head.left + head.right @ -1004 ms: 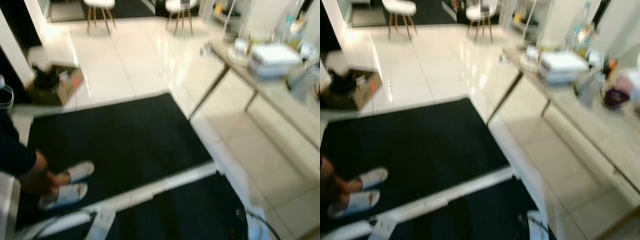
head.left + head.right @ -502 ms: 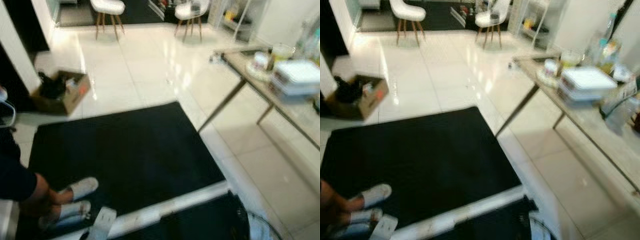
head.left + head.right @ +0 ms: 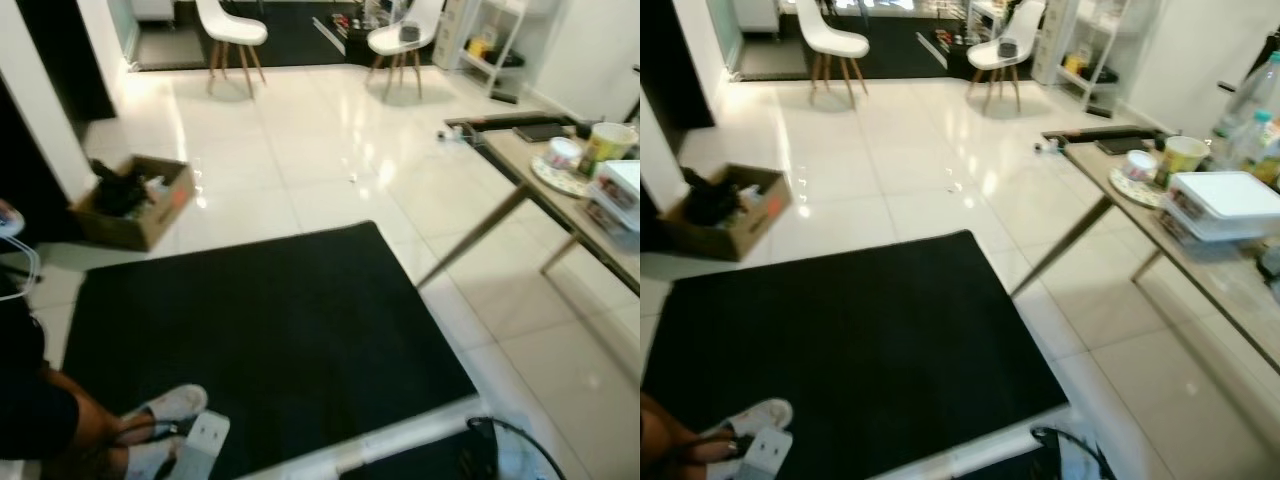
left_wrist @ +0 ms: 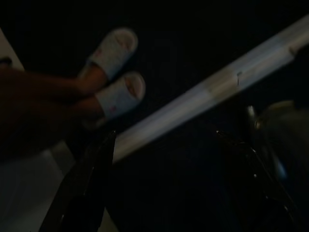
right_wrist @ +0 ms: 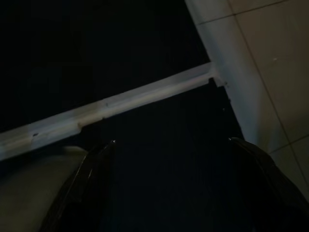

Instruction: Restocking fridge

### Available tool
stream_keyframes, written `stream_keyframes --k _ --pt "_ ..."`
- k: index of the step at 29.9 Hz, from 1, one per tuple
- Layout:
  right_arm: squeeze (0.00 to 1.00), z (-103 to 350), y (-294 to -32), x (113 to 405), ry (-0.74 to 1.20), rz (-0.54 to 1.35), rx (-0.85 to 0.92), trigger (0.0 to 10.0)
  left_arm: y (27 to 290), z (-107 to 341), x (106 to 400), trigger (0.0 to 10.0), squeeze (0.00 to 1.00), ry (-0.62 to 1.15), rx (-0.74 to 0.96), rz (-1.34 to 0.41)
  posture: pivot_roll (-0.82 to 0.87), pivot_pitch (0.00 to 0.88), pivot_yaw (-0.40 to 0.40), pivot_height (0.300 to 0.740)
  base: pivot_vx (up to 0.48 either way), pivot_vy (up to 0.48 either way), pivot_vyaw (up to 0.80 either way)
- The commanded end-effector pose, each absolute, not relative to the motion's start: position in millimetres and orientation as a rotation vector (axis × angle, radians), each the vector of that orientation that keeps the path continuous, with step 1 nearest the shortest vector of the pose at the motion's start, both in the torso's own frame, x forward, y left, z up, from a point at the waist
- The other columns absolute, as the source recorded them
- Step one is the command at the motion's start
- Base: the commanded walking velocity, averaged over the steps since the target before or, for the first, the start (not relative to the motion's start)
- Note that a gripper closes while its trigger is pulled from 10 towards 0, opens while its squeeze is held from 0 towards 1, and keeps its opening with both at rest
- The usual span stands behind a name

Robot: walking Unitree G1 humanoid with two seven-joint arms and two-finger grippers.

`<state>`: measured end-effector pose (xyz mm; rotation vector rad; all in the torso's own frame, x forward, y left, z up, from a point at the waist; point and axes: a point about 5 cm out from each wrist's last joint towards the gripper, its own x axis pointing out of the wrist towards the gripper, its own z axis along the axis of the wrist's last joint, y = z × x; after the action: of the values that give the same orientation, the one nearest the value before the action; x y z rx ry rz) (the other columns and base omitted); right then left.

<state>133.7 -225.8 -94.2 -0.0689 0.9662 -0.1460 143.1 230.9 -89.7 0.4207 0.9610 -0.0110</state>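
Both grippers are hanging low over the black mat [image 3: 260, 320], left gripper [image 4: 164, 140] and right gripper [image 5: 169, 145] each spreading wide and holding nothing. No fridge is showing, so its bearing cannot be judged; the table [image 3: 1200, 260] with a white box [image 3: 1225, 200], cup [image 3: 1183, 155] and bottles [image 3: 1252, 125] is lying ahead on the right, nearer the right arm. A person's slippered feet [image 4: 113, 72] are standing just beside the left gripper. Wrist views are dark

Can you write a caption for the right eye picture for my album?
Shiny kitchen floor with a black mat, a cardboard box, two white chairs and a table.
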Motion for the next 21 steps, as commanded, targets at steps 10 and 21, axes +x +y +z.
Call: stream_keyframes --k 10,21 --pt "0.00 -92.7 -231.8 134.0 0.962 -0.165 -0.074 10.0 227.0 -91.6 140.8 10.0 0.00 0.970 0.395 -0.006 -0.04 0.006 -0.053 0.740 0.063 0.000 0.00" --pt "0.00 -92.7 -232.0 134.0 0.964 -0.168 -0.072 10.0 226.4 -91.9 140.6 10.0 0.00 0.971 0.395 -0.008 -0.04 0.009 -0.055 0.740 0.000 0.000 -0.05"
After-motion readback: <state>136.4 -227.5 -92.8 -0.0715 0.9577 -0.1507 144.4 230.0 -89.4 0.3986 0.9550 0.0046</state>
